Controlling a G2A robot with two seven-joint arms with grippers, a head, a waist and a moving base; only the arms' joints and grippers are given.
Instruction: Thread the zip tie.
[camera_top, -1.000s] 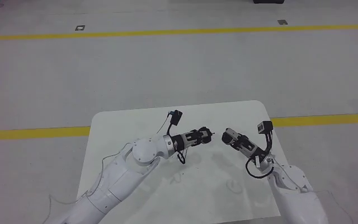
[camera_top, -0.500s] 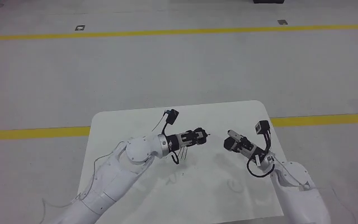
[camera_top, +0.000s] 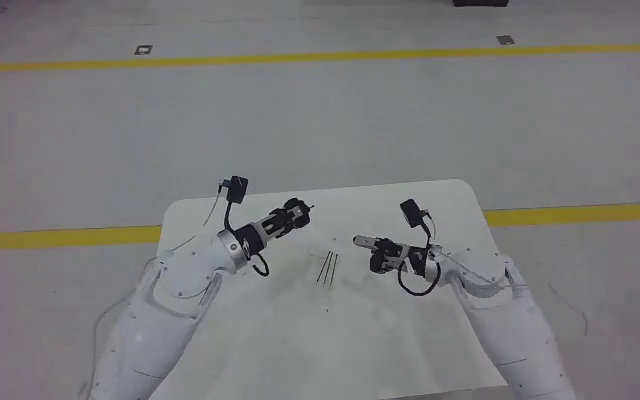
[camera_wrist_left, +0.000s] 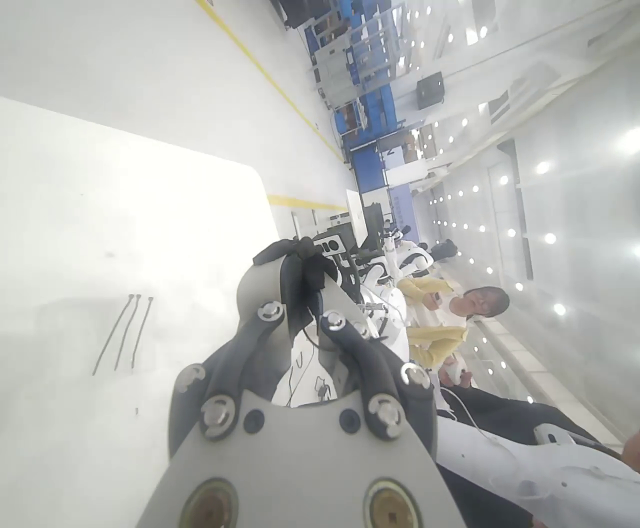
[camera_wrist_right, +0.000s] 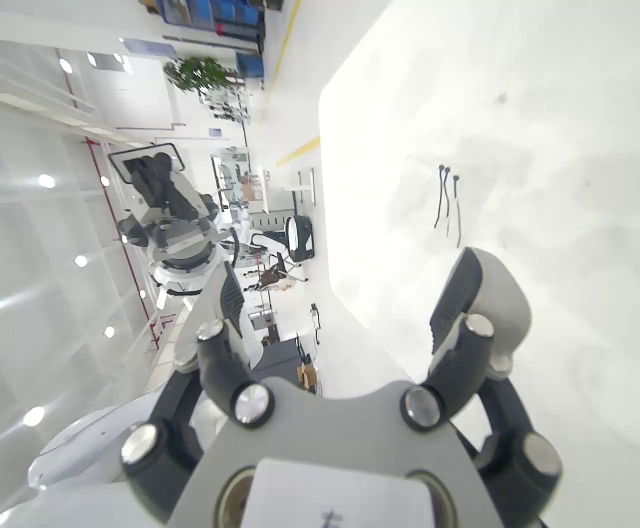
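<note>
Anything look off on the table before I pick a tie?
Nothing stands out. The three zip ties lie flat on the table, side by side, nearly parallel and untangled, none looped yet. One tiny dark speck sits near their ends.

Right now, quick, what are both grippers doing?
Left gripper: closed, can't tell if holding anything.
Right gripper: open, holding nothing.

White table (camera_top: 335, 345), seemingly three zip ties (camera_top: 327, 268)

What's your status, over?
Left pincer shut, right pincer open. Three thin dark plastic zip ties flat on white table, ungripped. Nothing blocking.
</note>
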